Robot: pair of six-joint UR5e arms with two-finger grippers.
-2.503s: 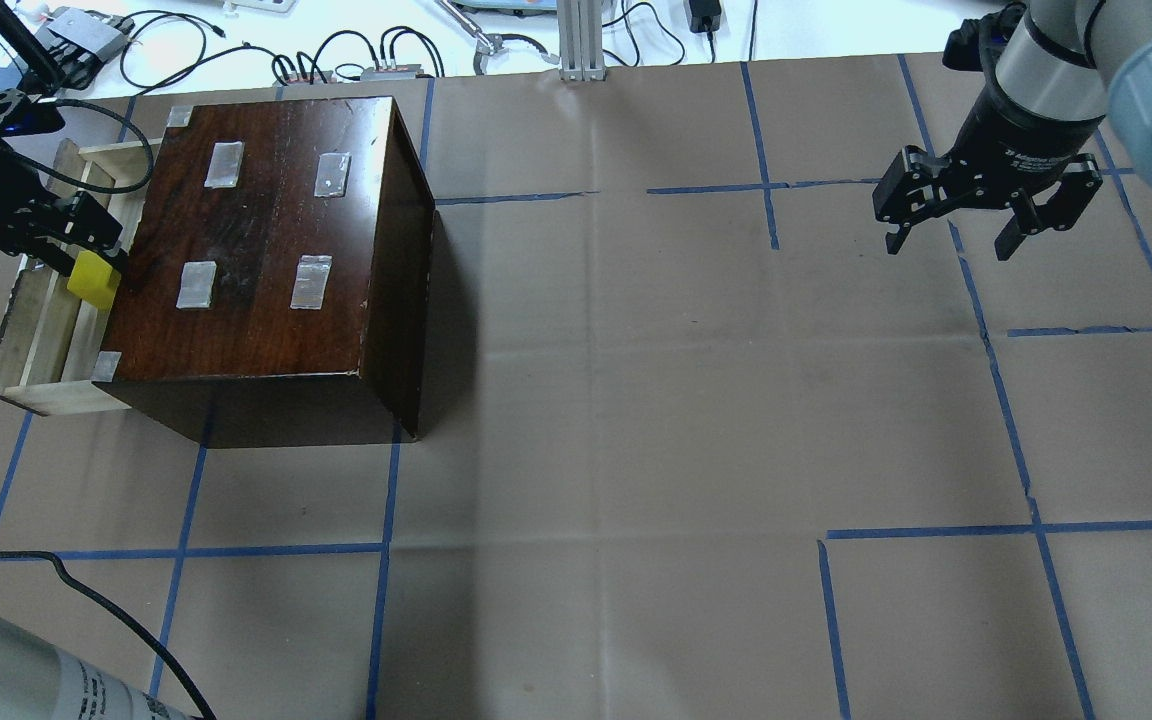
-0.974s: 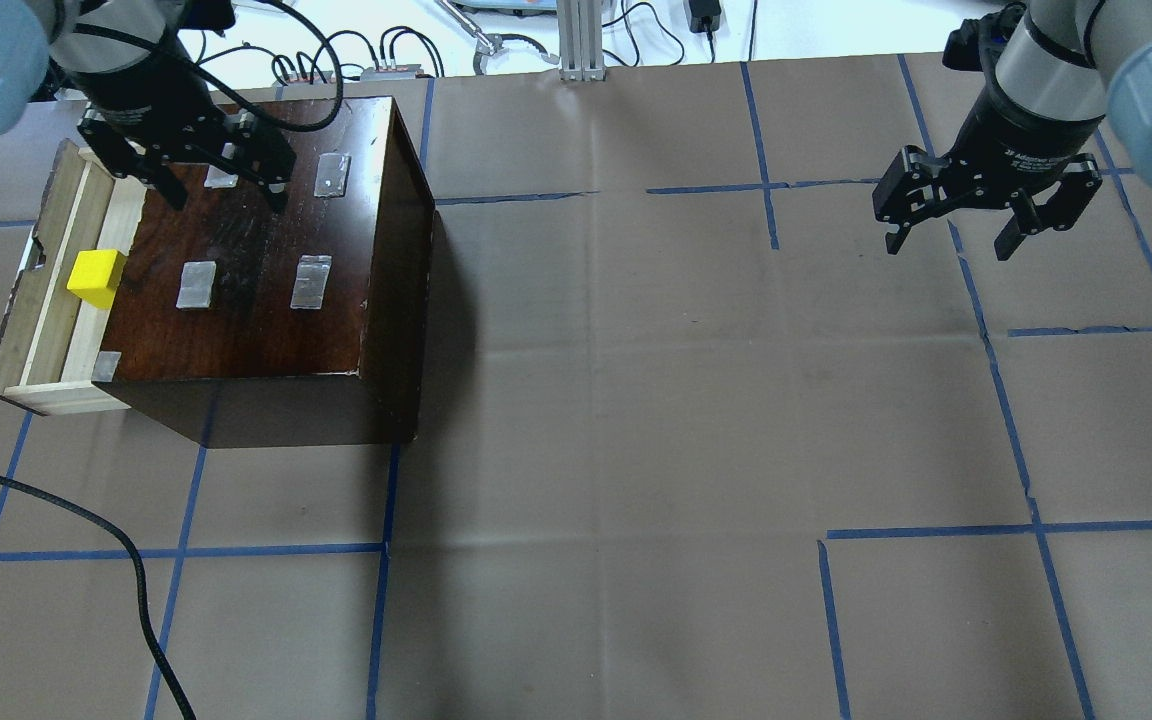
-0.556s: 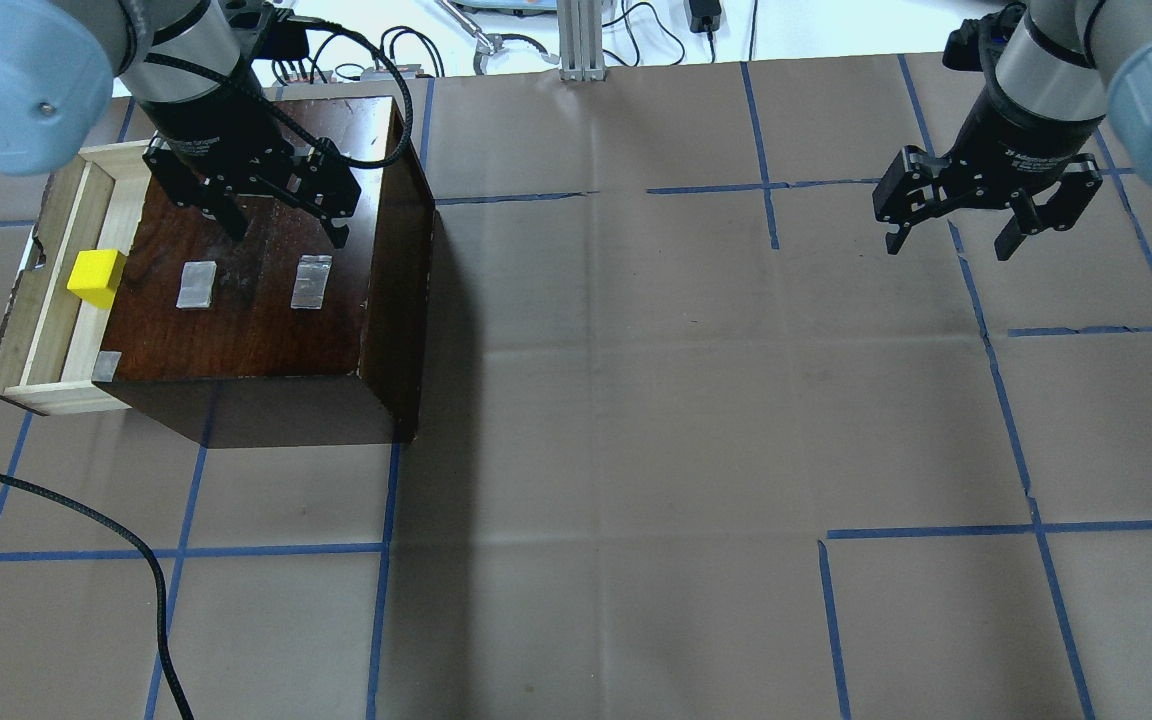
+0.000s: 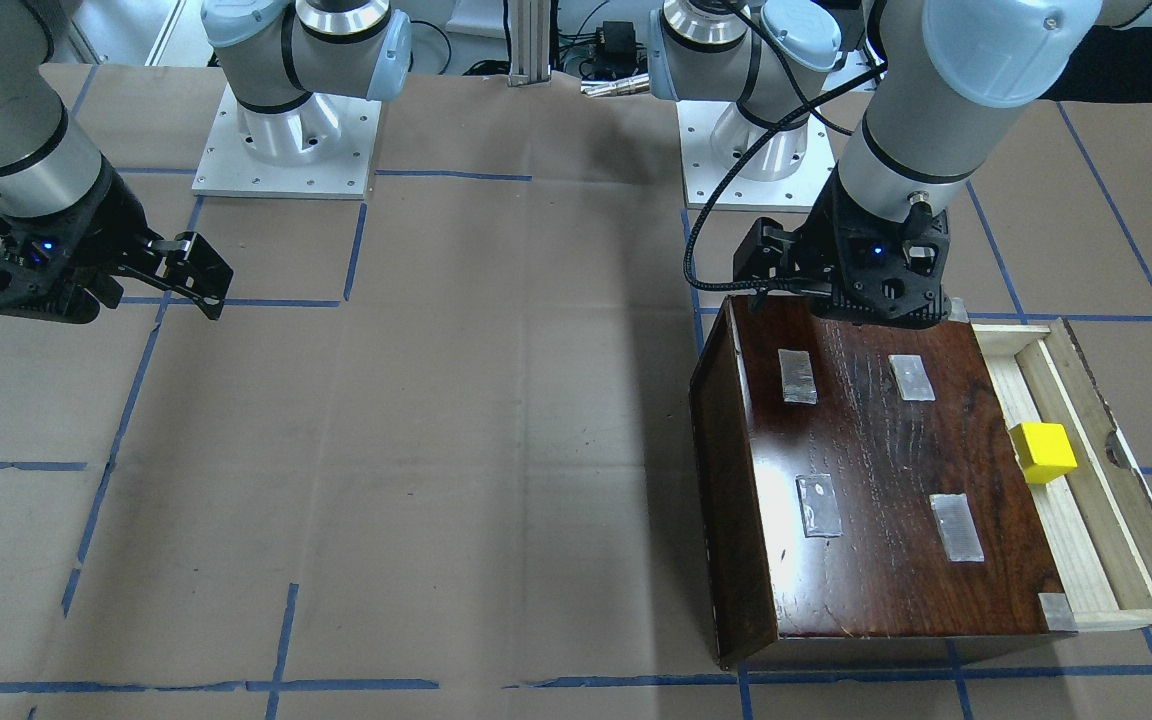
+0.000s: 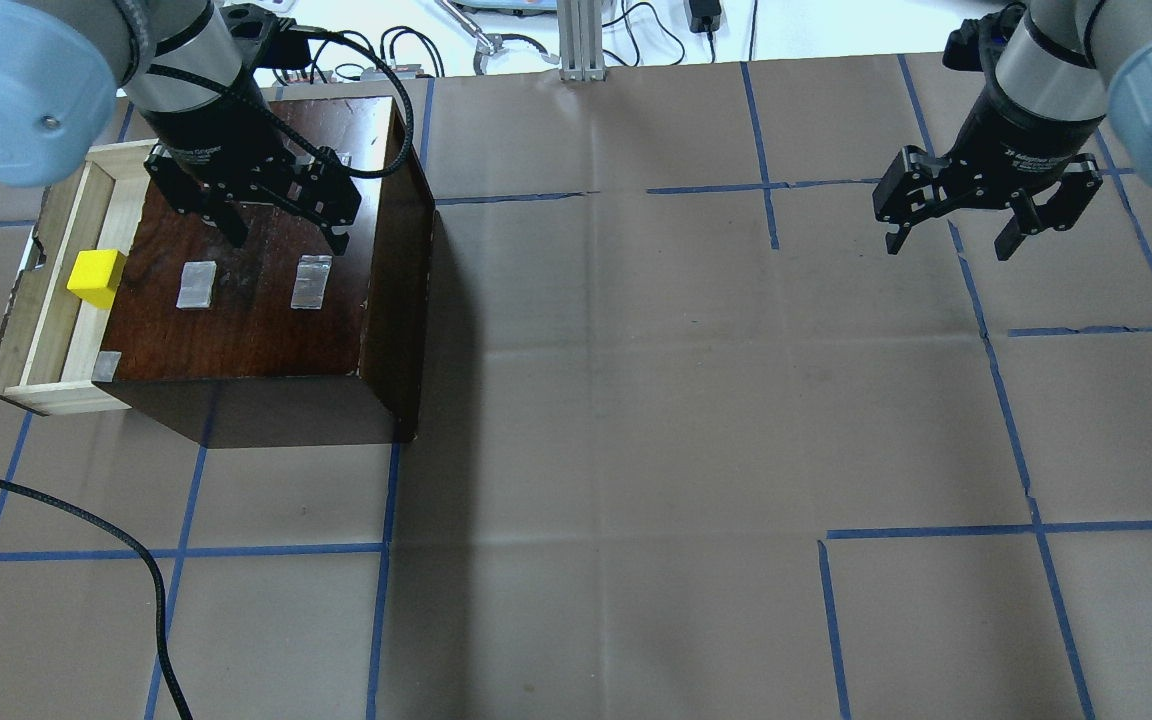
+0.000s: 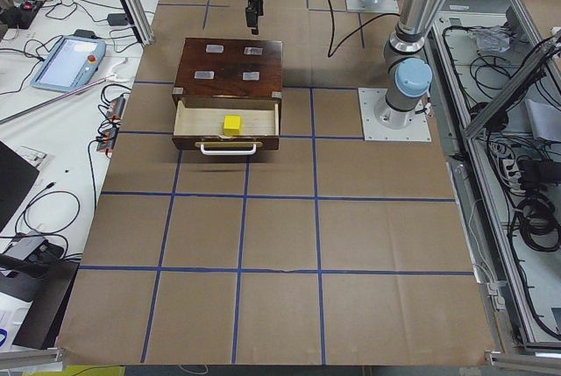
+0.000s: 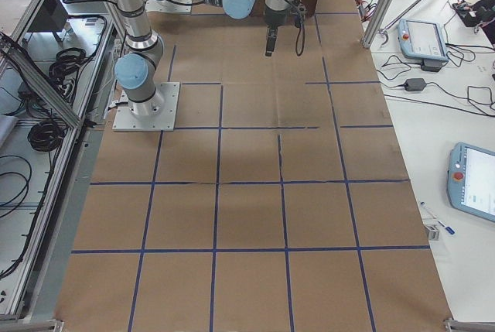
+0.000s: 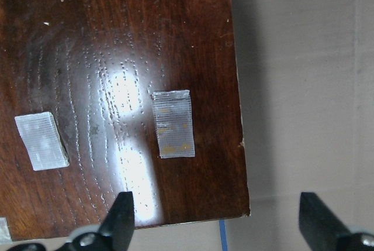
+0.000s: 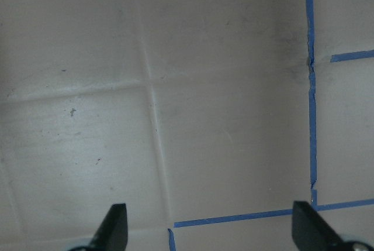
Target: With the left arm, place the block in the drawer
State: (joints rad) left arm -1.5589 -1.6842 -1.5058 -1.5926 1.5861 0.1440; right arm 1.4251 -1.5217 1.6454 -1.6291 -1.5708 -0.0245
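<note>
The yellow block lies in the pulled-out pale wood drawer at the left side of the dark brown box. It also shows in the front view and the left side view. My left gripper is open and empty above the far part of the box's top, apart from the block. Its wrist view looks down on the glossy top and taped patches. My right gripper is open and empty above the table at the far right, and its wrist view shows only paper.
A black cable hangs above the table at the front left. An aluminium post and several cables stand beyond the far edge. Brown paper with blue tape lines covers the table between box and right arm.
My left gripper was at the block over the drawer. It has let go and moved right, over the box's top. The block stays in the drawer. The right arm has not moved.
</note>
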